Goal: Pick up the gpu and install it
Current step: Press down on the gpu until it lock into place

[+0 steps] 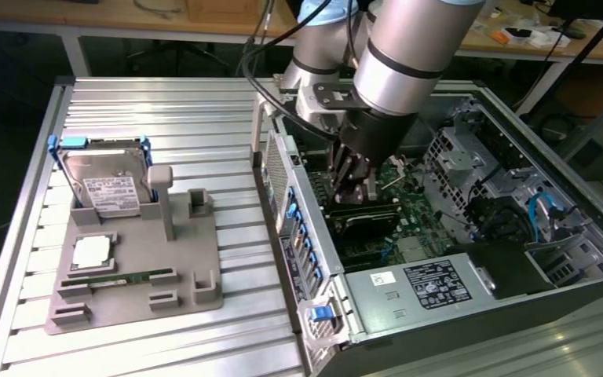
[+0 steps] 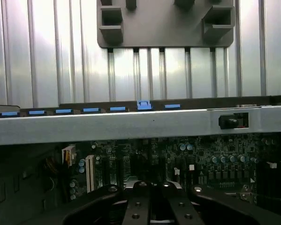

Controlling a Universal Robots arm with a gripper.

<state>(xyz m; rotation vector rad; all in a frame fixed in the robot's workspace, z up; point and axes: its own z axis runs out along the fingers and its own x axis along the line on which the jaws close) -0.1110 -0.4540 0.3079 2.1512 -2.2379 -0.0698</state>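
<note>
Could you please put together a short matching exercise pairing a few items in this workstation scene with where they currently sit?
Things:
1. silver hard drive with white label
2. narrow green RAM stick
3. robot's black claw
4. grey power supply box with label

Places:
A. lying flat near the grey fixture's front edge
B. inside the open case, above the green motherboard
C. upright at the fixture's back
D. in the case's near corner

Pairs: 1-C, 2-A, 3-B, 4-D

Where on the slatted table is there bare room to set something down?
Bare slats lie beyond the hard drive, and between the grey fixture tray and the computer case. It is crowded inside the case, where the gripper reaches down to the motherboard.
</note>
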